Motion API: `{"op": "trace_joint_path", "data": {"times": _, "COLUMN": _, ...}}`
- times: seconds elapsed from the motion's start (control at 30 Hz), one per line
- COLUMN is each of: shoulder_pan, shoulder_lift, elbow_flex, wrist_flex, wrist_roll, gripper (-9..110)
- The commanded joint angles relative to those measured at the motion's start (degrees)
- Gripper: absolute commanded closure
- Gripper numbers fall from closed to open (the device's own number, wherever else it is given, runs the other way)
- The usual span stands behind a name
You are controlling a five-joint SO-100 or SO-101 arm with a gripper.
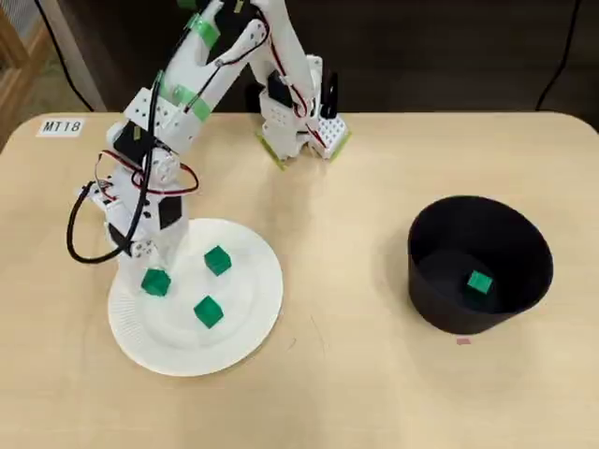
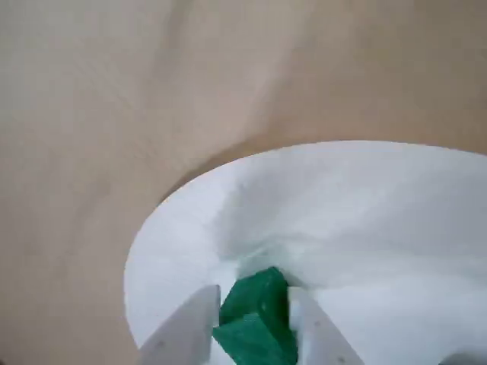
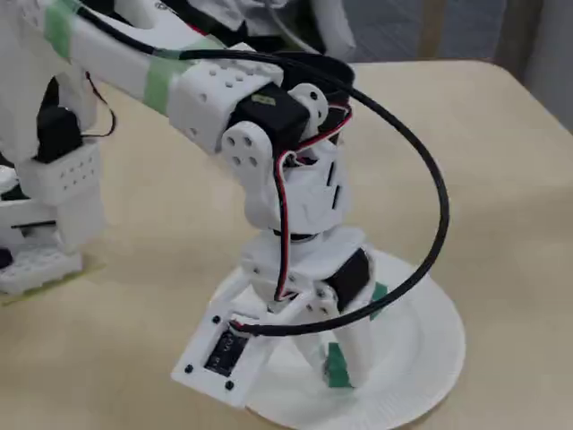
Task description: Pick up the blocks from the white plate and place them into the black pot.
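The white plate [image 1: 245, 323] lies at the left of the table in the overhead view, with three green blocks on it. My gripper [image 1: 154, 274] is down over its left part, shut on one block [image 1: 155, 282]. In the wrist view this block [image 2: 255, 315] sits tight between my two white fingers [image 2: 190, 327], low over the plate [image 2: 365, 213]. The fixed view shows the same block [image 3: 337, 363] between the fingers, just above the plate [image 3: 421, 349]. Two free blocks [image 1: 217, 260] [image 1: 207, 311] lie to the right of it. The black pot [image 1: 440, 234] stands at the right with one green block [image 1: 479, 282] inside.
The arm's base [image 1: 299, 131] is fixed at the table's far edge, and a black cable [image 1: 75, 234] loops out to the left of the wrist. A label reading MT18 [image 1: 62, 126] sits at the far left corner. Bare tabletop [image 1: 346, 281] separates plate and pot.
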Motion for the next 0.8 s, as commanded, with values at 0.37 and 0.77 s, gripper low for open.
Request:
{"op": "trace_joint_path", "data": {"times": 0.37, "shoulder_pan": -2.4, "shoulder_lift": 2.3, "elbow_flex": -4.0, "wrist_flex": 2.5, "wrist_roll": 0.9, "gripper": 74}}
{"op": "trace_joint_path", "data": {"times": 0.77, "shoulder_pan": -6.1, "shoulder_lift": 3.6, "elbow_flex": -4.2, "wrist_flex": 4.0, "wrist_roll": -7.5, "gripper": 77}}
